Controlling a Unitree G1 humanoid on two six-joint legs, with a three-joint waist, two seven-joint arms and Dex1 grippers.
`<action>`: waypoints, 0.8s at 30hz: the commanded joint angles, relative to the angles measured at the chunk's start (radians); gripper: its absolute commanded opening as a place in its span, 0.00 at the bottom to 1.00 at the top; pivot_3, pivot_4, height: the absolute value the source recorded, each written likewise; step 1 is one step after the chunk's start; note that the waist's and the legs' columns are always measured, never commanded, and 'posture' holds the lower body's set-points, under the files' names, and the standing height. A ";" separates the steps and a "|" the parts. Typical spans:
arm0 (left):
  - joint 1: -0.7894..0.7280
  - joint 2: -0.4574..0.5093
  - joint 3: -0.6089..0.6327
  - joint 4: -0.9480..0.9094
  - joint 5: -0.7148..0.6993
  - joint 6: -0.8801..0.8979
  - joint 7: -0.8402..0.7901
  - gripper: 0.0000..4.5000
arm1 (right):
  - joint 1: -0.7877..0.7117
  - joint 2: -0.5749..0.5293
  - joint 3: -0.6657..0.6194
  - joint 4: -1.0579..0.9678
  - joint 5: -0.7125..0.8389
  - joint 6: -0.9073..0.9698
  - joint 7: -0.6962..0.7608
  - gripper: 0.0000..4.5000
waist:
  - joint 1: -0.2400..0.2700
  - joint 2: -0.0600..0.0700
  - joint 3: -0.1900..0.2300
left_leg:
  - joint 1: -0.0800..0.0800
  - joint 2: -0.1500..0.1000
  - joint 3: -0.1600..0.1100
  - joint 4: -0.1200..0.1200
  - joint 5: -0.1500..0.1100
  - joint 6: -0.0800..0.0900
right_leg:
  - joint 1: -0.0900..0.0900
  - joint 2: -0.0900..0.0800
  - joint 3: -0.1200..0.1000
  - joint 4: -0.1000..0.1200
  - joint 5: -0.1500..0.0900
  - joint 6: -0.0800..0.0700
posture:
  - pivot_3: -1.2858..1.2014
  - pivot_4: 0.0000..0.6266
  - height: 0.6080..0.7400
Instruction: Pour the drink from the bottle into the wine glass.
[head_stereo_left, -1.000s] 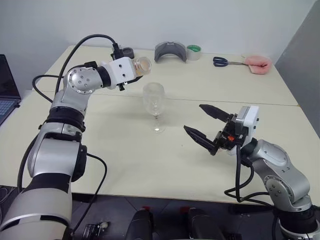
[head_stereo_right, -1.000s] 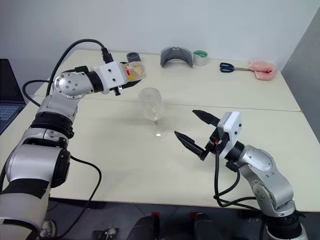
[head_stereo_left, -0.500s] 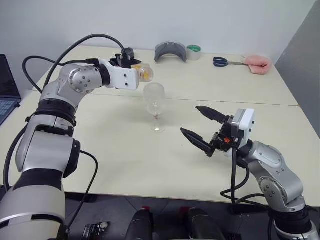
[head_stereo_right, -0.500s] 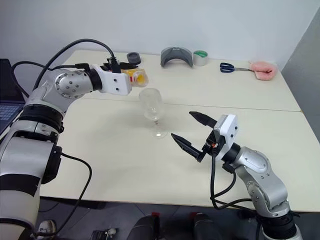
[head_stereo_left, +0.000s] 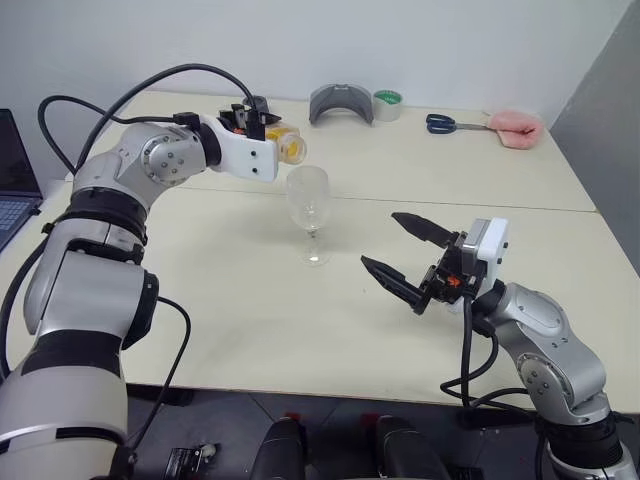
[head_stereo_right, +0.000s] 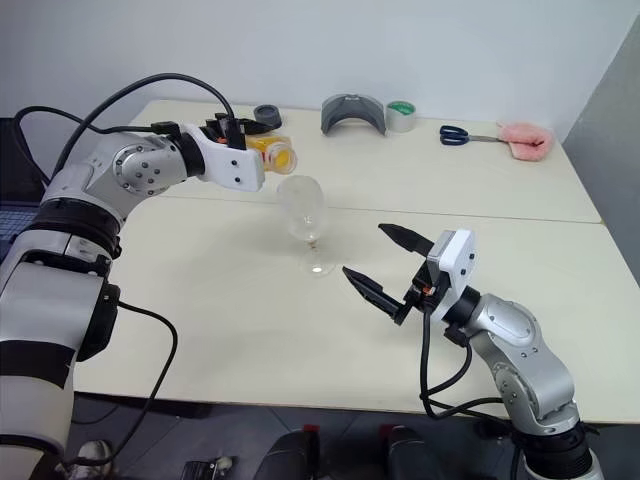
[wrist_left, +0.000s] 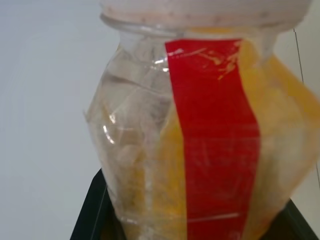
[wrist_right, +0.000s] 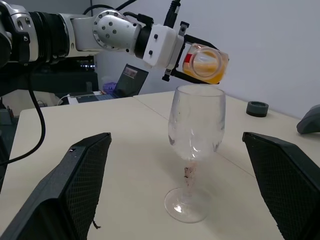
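The left hand (head_stereo_right: 240, 138) is closed on the bottle (head_stereo_right: 275, 153) and holds it tipped on its side, high over the worktop (head_stereo_right: 200, 300), with the mouth turned toward the wine glass (head_stereo_right: 301, 208). The mouth hangs just above the rim of the glass, on the side toward the far left corner of the worktop. In the left wrist view the drink (wrist_left: 285, 125) is gathered along one side of the bottle beside the red stripe (wrist_left: 215, 135), and it seems not to have reached the mouth. I cannot tell if the cap is on; the opening looks bare in the right wrist view.

The glass stands upright on its foot near the middle of the worktop and looks empty, apart from a small dark mark on the stem. So I judge the pouring is only beginning.

To pour well, the wrist should roll a little more, slowly, while the mouth is kept over the middle of the bowl and not over its edge. The bottle should not knock the rim, because a tall glass on a thin stem falls easily.

The right hand (head_stereo_left: 410, 258) waits with its fingers wide apart and holds nothing, near the front right part of the worktop, well apart from the glass.
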 joint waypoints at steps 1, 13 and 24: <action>-0.057 0.012 -0.006 -0.007 0.013 -0.022 0.045 0.38 | 0.008 0.004 -0.008 -0.039 -0.002 -0.017 -0.003 1.00 | 0.000 0.000 0.000 | 0.000 0.000 0.000 0.000 0.000 0.000 | 0.000 0.000 0.000 0.000 0.000 0.000 | 0.52 0.24 1.00; -0.098 0.022 -0.065 0.005 0.090 -0.049 0.125 0.38 | 0.016 0.014 -0.003 -0.046 -0.011 -0.017 -0.015 1.00 | 0.000 0.000 0.000 | 0.000 0.000 0.000 0.003 0.000 0.000 | 0.000 0.000 0.000 0.004 0.000 0.000 | 0.52 0.24 1.00; -0.124 0.030 -0.097 0.017 0.137 -0.053 0.180 0.38 | 0.008 0.024 -0.005 -0.043 -0.023 -0.017 -0.015 1.00 | 0.000 0.000 0.000 | 0.000 0.000 0.001 0.007 0.000 0.000 | 0.000 0.000 0.000 0.006 0.000 0.000 | 0.52 0.24 1.00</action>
